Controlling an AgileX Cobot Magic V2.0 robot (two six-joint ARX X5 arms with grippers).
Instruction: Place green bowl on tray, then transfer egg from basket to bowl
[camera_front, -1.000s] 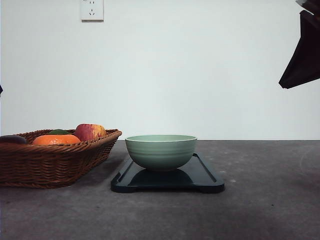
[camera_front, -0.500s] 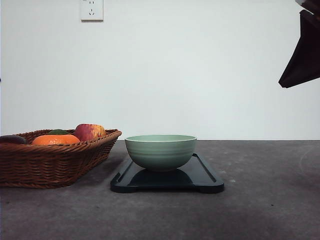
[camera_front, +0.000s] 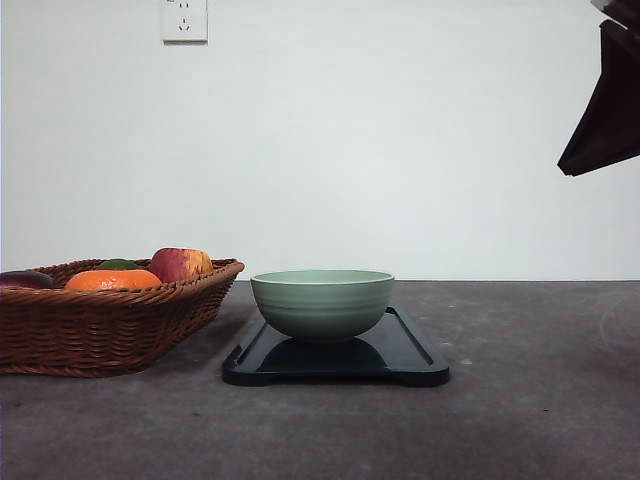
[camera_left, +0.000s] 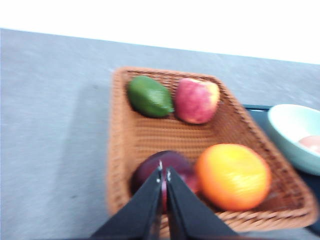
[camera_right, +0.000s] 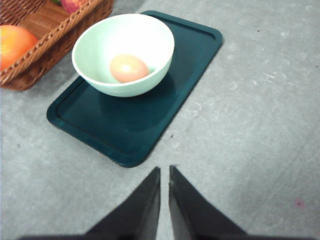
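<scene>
The green bowl (camera_front: 322, 300) stands upright on the dark tray (camera_front: 400, 355), right of the wicker basket (camera_front: 100, 325). In the right wrist view the egg (camera_right: 129, 68) lies inside the bowl (camera_right: 145, 82) on the tray (camera_right: 140, 125). My right gripper (camera_right: 164, 172) is shut and empty, well above the table on the near side of the tray. Above the basket (camera_left: 120, 135), my left gripper (camera_left: 163, 172) is shut with nothing held, over a dark purple fruit (camera_left: 147, 170). The bowl (camera_left: 295, 135) and egg (camera_left: 312, 143) show at that view's edge.
The basket holds an apple (camera_left: 196, 100), an orange fruit (camera_left: 232, 175) and a green fruit (camera_left: 149, 96). Part of my right arm (camera_front: 605, 110) hangs dark at the upper right of the front view. A wall outlet (camera_front: 184, 20) sits high on the white wall.
A dark sliver of the left arm at the left edge of the front view has slipped out of frame. Bowl, tray and basket have not moved.
</scene>
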